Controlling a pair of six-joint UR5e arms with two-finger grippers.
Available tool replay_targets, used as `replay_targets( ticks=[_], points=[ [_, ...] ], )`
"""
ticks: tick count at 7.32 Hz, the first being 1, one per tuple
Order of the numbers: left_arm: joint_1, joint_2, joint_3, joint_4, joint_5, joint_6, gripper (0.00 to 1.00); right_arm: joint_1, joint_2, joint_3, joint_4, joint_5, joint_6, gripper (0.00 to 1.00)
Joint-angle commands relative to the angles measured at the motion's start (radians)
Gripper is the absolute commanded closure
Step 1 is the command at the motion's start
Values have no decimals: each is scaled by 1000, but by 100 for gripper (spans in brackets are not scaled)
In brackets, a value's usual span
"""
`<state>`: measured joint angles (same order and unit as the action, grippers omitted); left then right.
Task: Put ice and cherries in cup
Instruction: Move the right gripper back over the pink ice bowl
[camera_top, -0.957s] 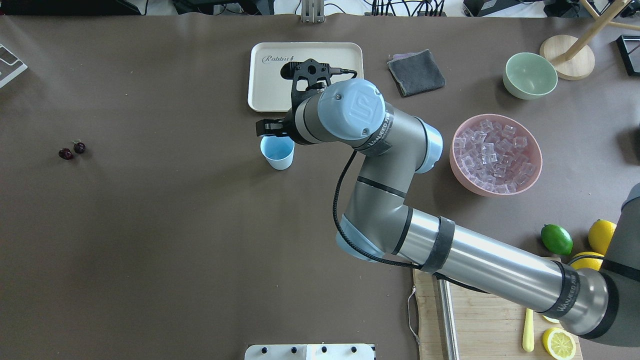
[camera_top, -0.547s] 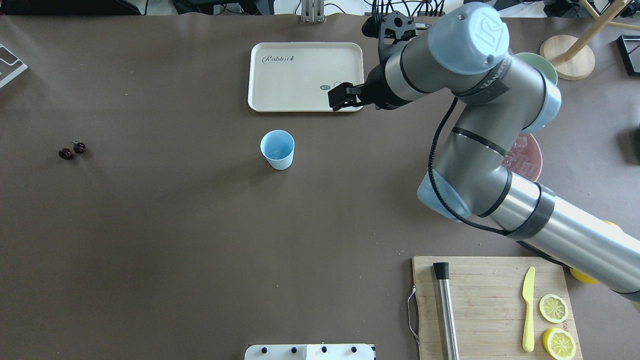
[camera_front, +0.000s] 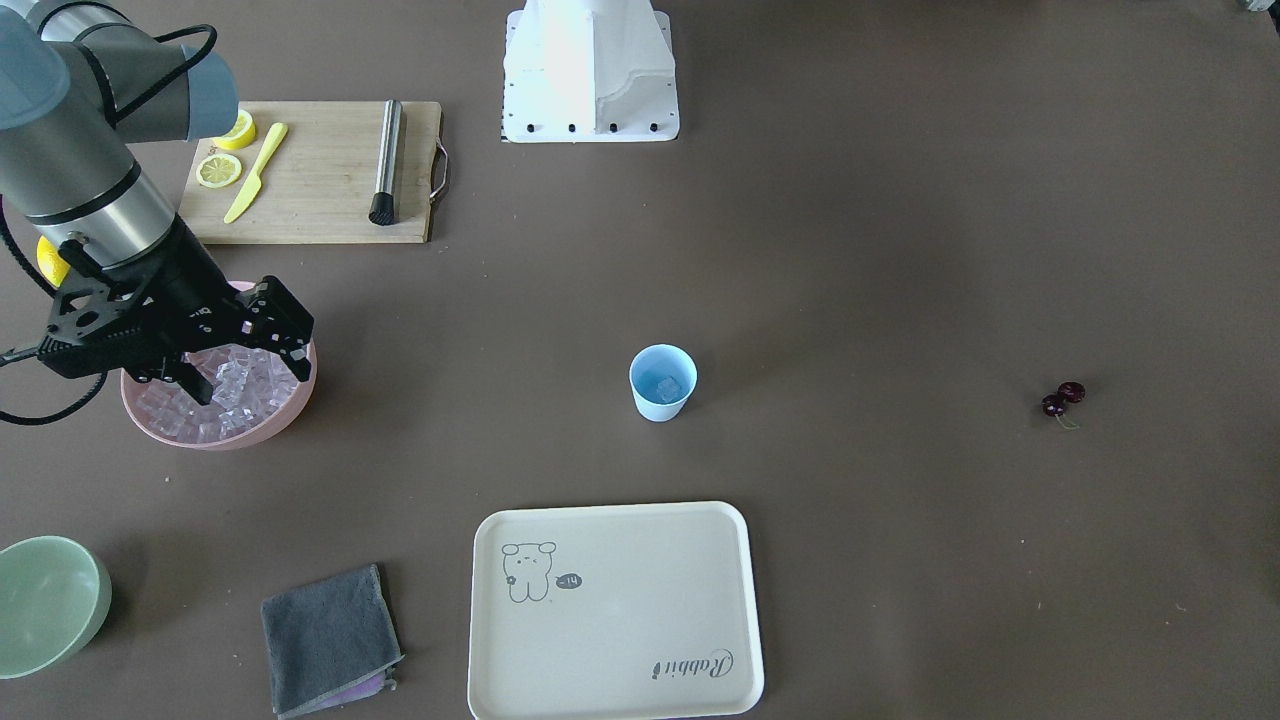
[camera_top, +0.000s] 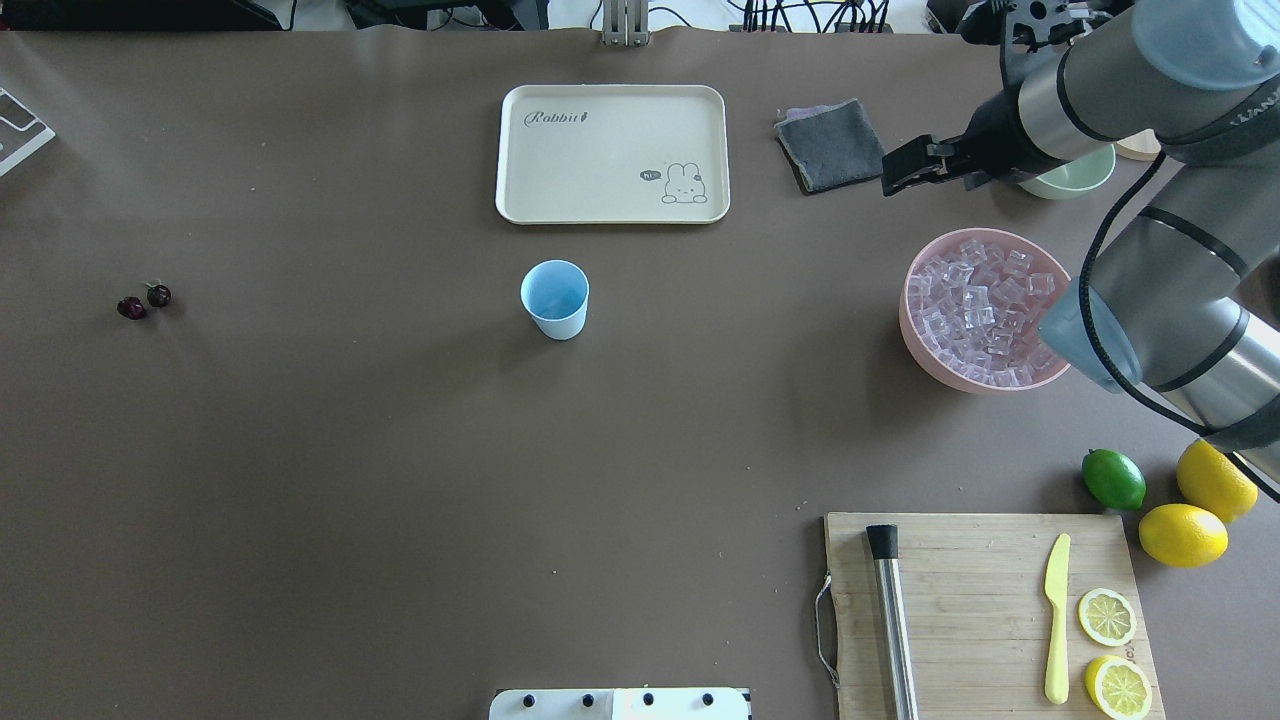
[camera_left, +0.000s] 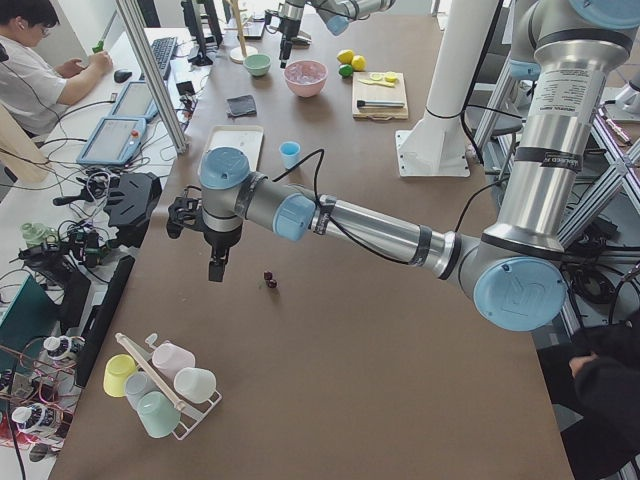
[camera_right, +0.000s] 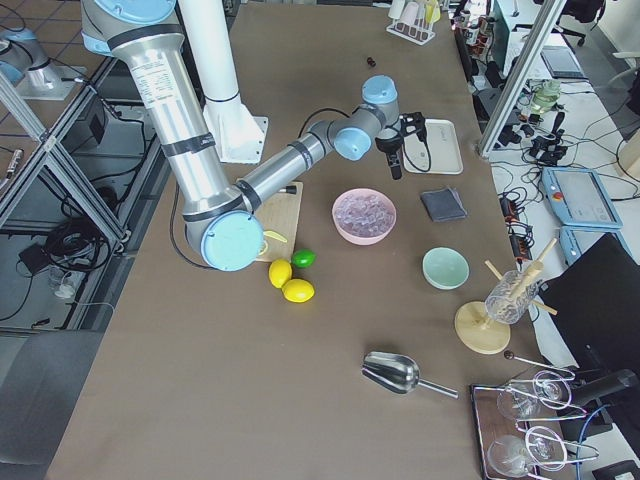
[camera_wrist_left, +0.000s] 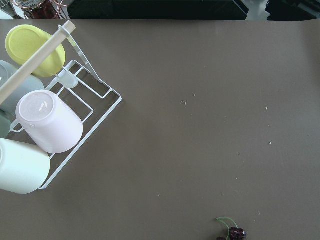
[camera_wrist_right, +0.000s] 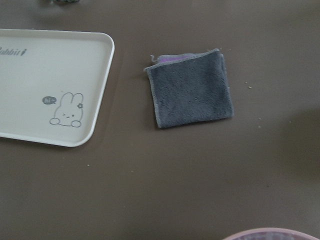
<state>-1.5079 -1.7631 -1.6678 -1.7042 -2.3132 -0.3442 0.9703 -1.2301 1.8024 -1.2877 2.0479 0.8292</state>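
Observation:
The light-blue cup (camera_top: 555, 298) stands upright mid-table, and the front-facing view shows one clear ice cube (camera_front: 668, 388) inside it. Many more ice cubes (camera_top: 985, 305) fill the pink bowl (camera_top: 905, 310) to its right. The cherries (camera_top: 144, 301) lie far left on the table. My right gripper (camera_front: 245, 362) hovers open and empty over the pink bowl's far side. In the overhead view the right gripper (camera_top: 900, 172) is just beyond the bowl. My left gripper (camera_left: 215, 268) shows only in the exterior left view, above the table near the cherries (camera_left: 268, 280). I cannot tell if it is open.
A cream tray (camera_top: 610, 150) and a grey cloth (camera_top: 832, 145) lie behind the cup. A pale green bowl (camera_front: 45, 605) sits beyond the pink bowl. A cutting board (camera_top: 975, 610) with muddler, knife and lemon slices, a lime (camera_top: 1113, 478) and lemons are front right. A cup rack (camera_wrist_left: 45, 125) is far left.
My right arm has swung from directly over the cup, across the tray, to the right as far as the pink bowl. The cup and cherries have not moved.

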Motion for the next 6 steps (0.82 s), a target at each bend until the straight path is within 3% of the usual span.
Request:
replay_targets(
  ticks=[1, 3, 6],
  points=[
    [0, 1, 0, 0, 0, -1, 2, 16, -100, -6, -1, -97, -10, 8],
    [0, -12, 17, 0, 0, 2, 2, -2, -136, -5, 2, -123, -2, 21],
    [0, -13, 7, 0, 0, 1, 2, -48, -140, 2, 2, -141, 111, 26]
  ],
)
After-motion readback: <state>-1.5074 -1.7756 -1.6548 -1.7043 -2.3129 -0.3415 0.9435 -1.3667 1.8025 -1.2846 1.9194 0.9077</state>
